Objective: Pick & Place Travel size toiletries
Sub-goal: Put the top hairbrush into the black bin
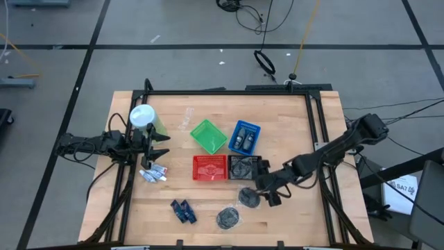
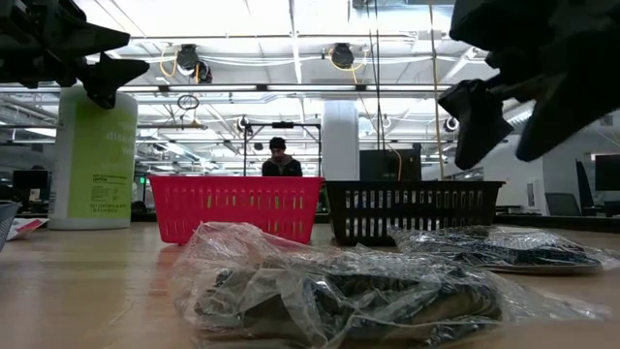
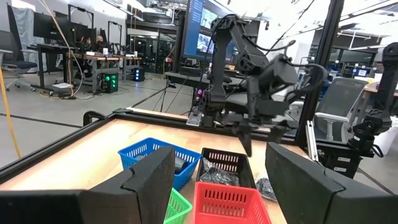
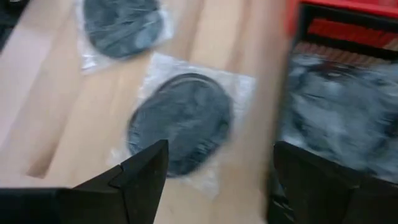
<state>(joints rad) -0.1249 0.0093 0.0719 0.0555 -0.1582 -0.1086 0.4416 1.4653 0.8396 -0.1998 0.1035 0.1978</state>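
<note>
From above, your right gripper [image 1: 265,192] hangs just beside a grey round packet [image 1: 249,196], below the black basket [image 1: 244,167]; a second packet [image 1: 227,218] lies nearby. Your left gripper [image 1: 157,146] waits by the green container [image 1: 146,119], near the whitish tubes [image 1: 153,174].

Low view: the crinkly bagged packet [image 2: 339,289] is right up front.

Right wrist: fingers [image 4: 140,171] spread wide, holding nothing, packet [image 4: 180,122] between them.

Left wrist: fingers [image 3: 152,177] wide apart too, empty.
</note>
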